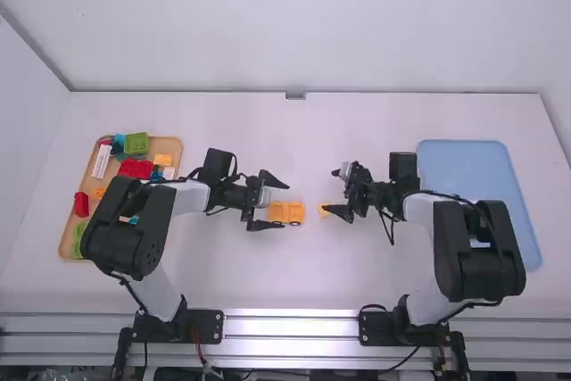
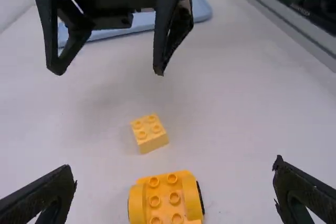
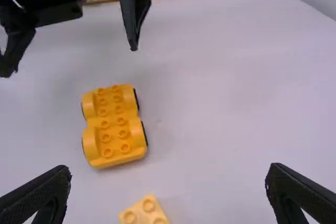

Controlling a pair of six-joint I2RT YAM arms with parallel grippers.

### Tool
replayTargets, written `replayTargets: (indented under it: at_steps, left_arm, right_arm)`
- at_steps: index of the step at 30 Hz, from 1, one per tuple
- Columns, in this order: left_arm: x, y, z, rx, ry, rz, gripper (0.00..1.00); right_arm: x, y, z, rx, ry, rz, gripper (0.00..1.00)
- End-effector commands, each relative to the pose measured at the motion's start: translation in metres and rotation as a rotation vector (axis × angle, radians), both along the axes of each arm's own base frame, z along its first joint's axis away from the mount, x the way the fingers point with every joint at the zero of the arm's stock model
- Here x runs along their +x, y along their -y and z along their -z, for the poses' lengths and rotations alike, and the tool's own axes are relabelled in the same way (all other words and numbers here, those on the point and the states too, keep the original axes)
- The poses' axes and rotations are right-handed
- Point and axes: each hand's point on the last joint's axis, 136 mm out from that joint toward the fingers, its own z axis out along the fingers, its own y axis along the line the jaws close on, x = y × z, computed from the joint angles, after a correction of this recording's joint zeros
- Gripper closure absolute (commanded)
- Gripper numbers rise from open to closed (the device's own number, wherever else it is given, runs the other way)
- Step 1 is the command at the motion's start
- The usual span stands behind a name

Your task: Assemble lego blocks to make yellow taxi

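Your left jaws and right jaws both stand wide open, holding nothing; the left pair is at the end of the yellow wheeled base (image 3: 115,124) away from the small yellow brick (image 2: 149,134), the right pair near that brick. Both parts rest on the desk (image 1: 268,274), apart, the base upright on its wheels; assembly is judged at an early stage.

Risks to note: the base may roll if you nudge it, since its wheels give little hold; the brick sits askew to the base, so a grasp taken without squaring could leave the studs misaligned and the joint half-seated; pressing off-centre could tip the base; your two sets of jaws work close together, and closing in at once may bring them into collision.

On the views: the right wrist view gives you the base's whole studded top, which the left wrist view crops; the left wrist view gives all four studs of the brick, cut off in the right; the high view adds the full parts tray (image 1: 169,143), holding red, green and yellow pieces.
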Motion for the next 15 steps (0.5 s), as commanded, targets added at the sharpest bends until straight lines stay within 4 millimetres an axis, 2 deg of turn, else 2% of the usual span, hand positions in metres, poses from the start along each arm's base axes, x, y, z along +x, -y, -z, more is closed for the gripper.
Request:
replayTargets:
  at_steps: [1,3,6,9,11,14,15]
  left_arm:
    - [-0.005,0.002,-0.003,-0.023,-0.027,0.014,0.01]
    - [-0.004,0.001,0.001,0.003,-0.035,0.002,0.01]
    - [-0.003,0.000,0.004,0.019,-0.038,-0.006,0.01]
    - [-0.005,0.000,0.003,0.012,-0.045,0.000,0.01]
    - [-0.006,0.000,0.004,0.016,-0.055,-0.002,0.01]
    - [-0.006,0.000,0.005,0.022,-0.058,-0.005,0.01]
    - [-0.006,0.000,0.005,0.022,-0.057,-0.005,0.01]
  right_arm:
    - [0.002,-0.007,-0.002,-0.016,0.015,-0.030,0.01]
    - [-0.006,-0.010,0.019,-0.120,0.022,-0.078,0.00]
    - [-0.007,-0.017,0.043,-0.185,-0.016,-0.126,0.01]
    - [-0.005,-0.010,0.057,-0.212,-0.040,-0.158,0.03]
    - [-0.007,-0.003,0.063,-0.209,-0.047,-0.194,0.08]
    - [-0.014,0.005,0.070,-0.200,0.005,-0.274,0.28]
    - [-0.015,0.005,0.071,-0.197,0.007,-0.279,0.28]
